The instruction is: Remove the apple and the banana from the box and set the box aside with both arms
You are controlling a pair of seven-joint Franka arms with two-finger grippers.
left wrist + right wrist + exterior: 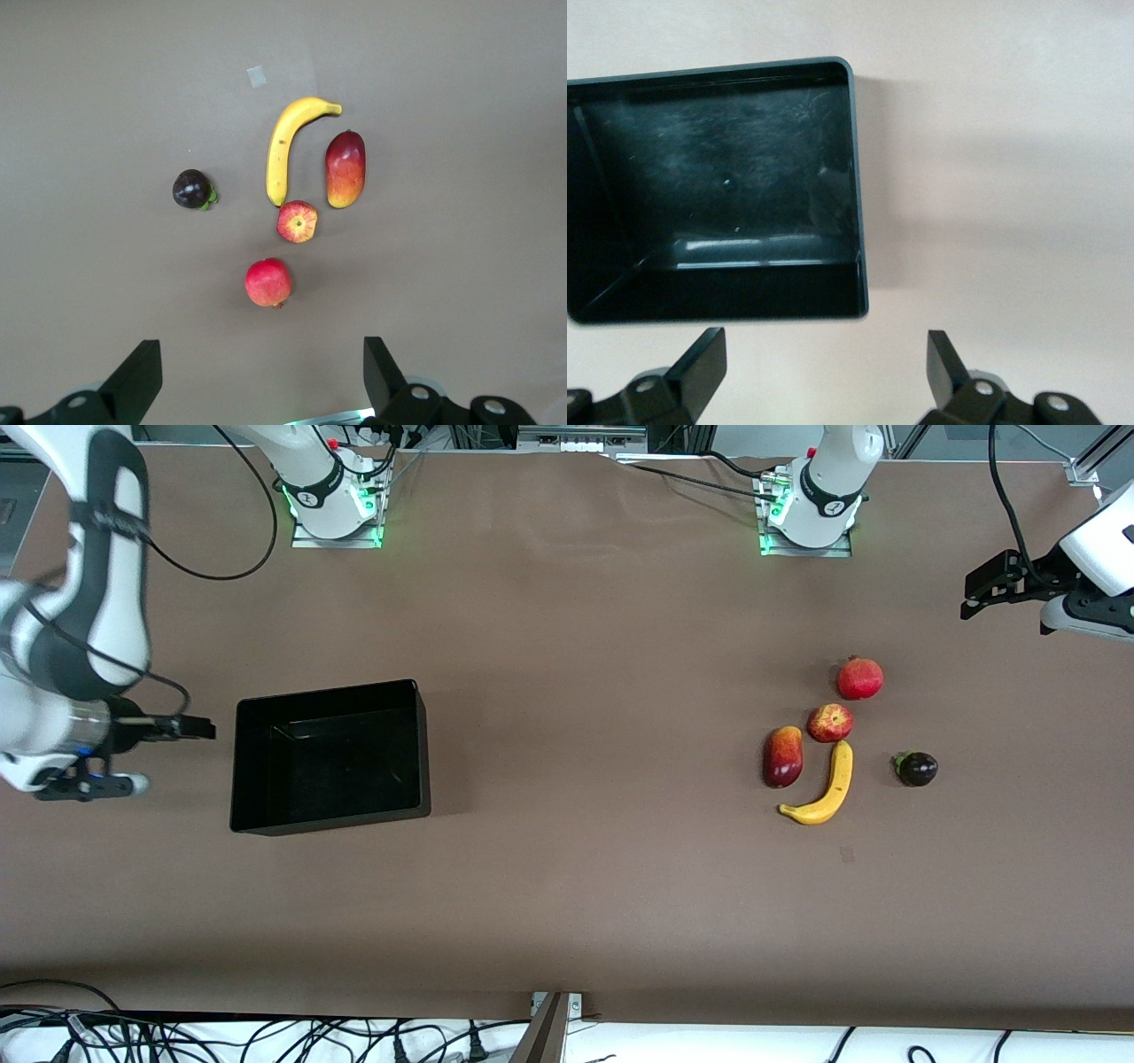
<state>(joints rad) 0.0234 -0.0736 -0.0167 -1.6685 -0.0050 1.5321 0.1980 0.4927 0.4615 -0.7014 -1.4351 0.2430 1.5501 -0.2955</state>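
The rectangular glossy black open-topped plastic box [330, 757] sits on the brown bench [567, 886] toward the right arm's end, empty, its walls upright. Just beside its short wall at that end, the right end effector [146, 755] hangs well above the bench with its fingers spread wide and nothing between them; the right wrist view shows what the front view only hints at, the two dark fingertips [700, 363] standing well apart over bare bench, clear of the box [718, 186], whose scuffed floor reflects light. Toward the left arm's end lie the fruits: a small round red-and-yellow apple [830, 722], and touching or almost touching it, nearer the front camera, a long curved yellow banana [826, 786] with dark tips. An oblong red-yellow mango [783, 755] lies just beside both, a round red pomegranate [860, 678] with a crown lies farther from the front camera than the apple, and a small dark purple round fruit [917, 769] with a green stem lies apart, closer to the bench's end. The left end effector [1001, 584] hovers near the bench's end corner by the bases, open wide and empty; the left wrist view shows its fingers [137, 376] framing the whole group, with the pomegranate [268, 282] closest, then the apple [298, 221], banana [285, 150], mango [345, 168] and dark fruit [192, 189], plus a small pale square patch [257, 76] on the bench surface.
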